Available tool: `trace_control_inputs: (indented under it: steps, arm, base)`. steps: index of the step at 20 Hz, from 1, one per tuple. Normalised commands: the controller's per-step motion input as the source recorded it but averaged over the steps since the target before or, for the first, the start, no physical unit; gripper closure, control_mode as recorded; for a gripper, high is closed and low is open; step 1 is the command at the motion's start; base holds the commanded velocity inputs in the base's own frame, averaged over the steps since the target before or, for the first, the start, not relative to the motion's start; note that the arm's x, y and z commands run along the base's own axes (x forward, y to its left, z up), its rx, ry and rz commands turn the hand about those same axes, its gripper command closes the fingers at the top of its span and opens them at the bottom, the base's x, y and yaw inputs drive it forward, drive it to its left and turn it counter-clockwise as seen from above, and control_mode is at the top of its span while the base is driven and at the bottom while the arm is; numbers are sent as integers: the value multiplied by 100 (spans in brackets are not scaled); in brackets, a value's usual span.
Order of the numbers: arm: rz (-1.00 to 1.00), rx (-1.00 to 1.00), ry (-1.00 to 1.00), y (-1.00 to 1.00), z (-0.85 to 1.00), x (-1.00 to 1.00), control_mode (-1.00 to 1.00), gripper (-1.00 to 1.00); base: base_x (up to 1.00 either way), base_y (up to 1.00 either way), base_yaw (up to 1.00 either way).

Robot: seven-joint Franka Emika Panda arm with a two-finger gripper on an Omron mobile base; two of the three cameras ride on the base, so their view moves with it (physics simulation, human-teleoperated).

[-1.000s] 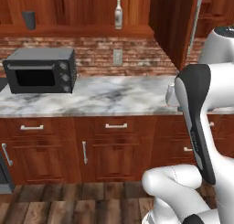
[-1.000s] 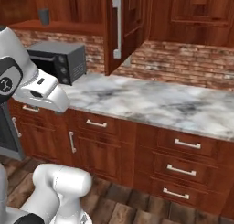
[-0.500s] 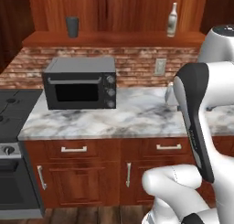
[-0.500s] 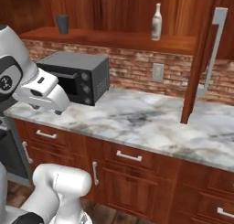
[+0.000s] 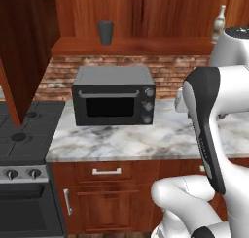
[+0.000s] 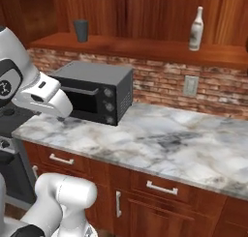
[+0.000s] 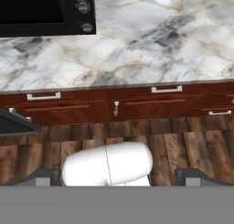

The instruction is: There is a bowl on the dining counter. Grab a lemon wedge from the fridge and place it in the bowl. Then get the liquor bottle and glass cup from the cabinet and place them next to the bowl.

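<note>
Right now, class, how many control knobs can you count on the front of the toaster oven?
3, stacked in a column down the right side of the toaster oven front: top knob, middle knob, bottom knob.

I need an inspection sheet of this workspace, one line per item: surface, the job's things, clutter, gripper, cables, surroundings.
Surface: grey-white marble counter over wood drawers and doors, brick wall behind.
Job's things: glass cup and liquor bottle both upright, far apart on the open cabinet shelf. Bowl, lemon wedge, fridge: nothing seen.
Clutter: black toaster oven on the counter, door shut.
Gripper: gripper open, holding nothing, looking down at the wood floor before the counter.
Cables: nothing seen.
Surroundings: stove left of the counter; wall outlet on the brick.
</note>
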Motion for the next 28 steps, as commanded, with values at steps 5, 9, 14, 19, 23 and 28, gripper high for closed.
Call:
trace_control_inputs:
  steps: [5, 9, 14, 19, 23, 28]
  arm:
    - [0, 0, 0, 0, 0, 0, 100, -100]
    - [0, 0, 0, 0, 0, 0, 100, -100]
    - [0, 0, 0, 0, 0, 0, 100, -100]
    - [0, 0, 0, 0, 0, 0, 100, -100]
    - [-1, 0, -1, 0, 4, 12, -100, -100]
    - [-1, 0, -17, -20, 32, 4, -100, -100]
  base:
    - [47, 42, 0]
    - [52, 57, 0]
    - [72, 42, -1]
    - [99, 15, -7]
    - [58, 0, -6]
    - [0, 0, 0]
